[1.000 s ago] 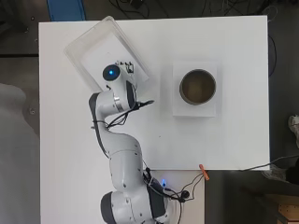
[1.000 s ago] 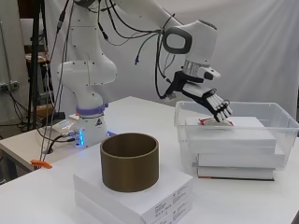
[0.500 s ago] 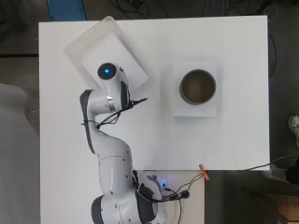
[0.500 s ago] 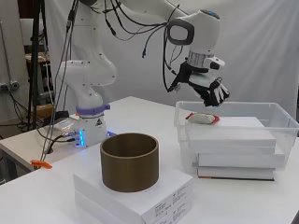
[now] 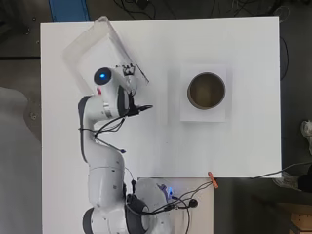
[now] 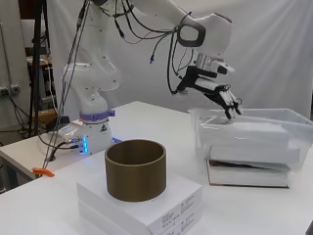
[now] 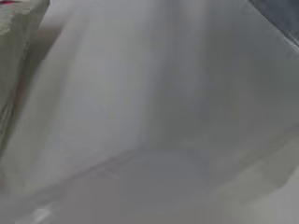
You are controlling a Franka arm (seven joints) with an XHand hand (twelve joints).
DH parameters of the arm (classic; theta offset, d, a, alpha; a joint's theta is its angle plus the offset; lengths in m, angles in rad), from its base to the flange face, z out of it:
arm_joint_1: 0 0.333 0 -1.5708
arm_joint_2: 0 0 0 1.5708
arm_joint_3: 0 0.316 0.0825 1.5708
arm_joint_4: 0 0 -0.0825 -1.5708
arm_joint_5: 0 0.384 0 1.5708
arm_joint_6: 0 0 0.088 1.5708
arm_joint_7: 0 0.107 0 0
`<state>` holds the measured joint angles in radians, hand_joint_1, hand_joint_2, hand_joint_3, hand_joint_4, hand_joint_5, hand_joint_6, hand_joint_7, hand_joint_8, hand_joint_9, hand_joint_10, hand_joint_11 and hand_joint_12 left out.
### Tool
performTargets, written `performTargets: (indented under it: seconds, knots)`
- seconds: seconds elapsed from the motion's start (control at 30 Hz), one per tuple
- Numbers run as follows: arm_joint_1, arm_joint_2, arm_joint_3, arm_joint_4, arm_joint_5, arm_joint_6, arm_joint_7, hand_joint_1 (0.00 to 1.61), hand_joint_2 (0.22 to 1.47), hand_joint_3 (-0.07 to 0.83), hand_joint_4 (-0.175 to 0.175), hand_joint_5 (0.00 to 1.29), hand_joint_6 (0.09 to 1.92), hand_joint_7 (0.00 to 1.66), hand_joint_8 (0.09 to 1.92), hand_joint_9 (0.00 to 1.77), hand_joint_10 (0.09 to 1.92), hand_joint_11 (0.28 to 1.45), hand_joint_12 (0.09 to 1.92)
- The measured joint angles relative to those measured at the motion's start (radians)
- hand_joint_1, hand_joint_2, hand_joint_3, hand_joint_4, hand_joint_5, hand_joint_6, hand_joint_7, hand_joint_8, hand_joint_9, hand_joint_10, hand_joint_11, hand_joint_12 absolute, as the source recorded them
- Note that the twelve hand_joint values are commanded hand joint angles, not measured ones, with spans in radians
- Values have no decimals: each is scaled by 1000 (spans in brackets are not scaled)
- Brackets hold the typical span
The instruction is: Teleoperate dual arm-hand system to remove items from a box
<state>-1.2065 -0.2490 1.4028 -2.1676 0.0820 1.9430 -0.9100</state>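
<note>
The clear plastic box (image 6: 274, 128) rests on a stack of white boxes and a book at the right of the side view. From overhead the box (image 5: 90, 46) lies at the table's far left, partly under the arm. My hand (image 6: 217, 92) hangs over the box's near end. Its fingers (image 6: 231, 105) are straight and spread, pointing down into the box with nothing between them. Overhead, the fingers (image 5: 127, 70) show just past the wrist. A small red spot (image 5: 99, 90) shows beside the wrist; I cannot tell what it is. The wrist view shows a blurred pale surface and, at its upper left, a grey-green thing with a bit of red.
A brown open cylinder (image 6: 135, 169) stands on a flat white box (image 6: 151, 208) near the table's middle; overhead, the cylinder (image 5: 206, 90) lies to the right of the hand. An orange clip (image 5: 212, 180) lies at the table's near edge.
Half a second ago the hand was curled down over a red and white item in the box. Now its fingers are stretched out, and that item no longer shows in the side view.
</note>
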Motion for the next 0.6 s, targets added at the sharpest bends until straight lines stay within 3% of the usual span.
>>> performTargets:
  seconds: [0.43, 0.53, 0.6]
  knots:
    - [305, -180, -123, 70, -17, -83, 173, 177, 1062, 7, 24, 524, 87, 684, 87, 708, 87, 644, 87]
    - [342, -190, -160, 52, 36, -75, 111, 177, 1044, -3, 25, 531, 87, 682, 87, 712, 87, 656, 87]
    - [366, -190, -191, 33, 80, -64, -6, 181, 1029, -9, 27, 529, 87, 651, 87, 690, 87, 649, 87]
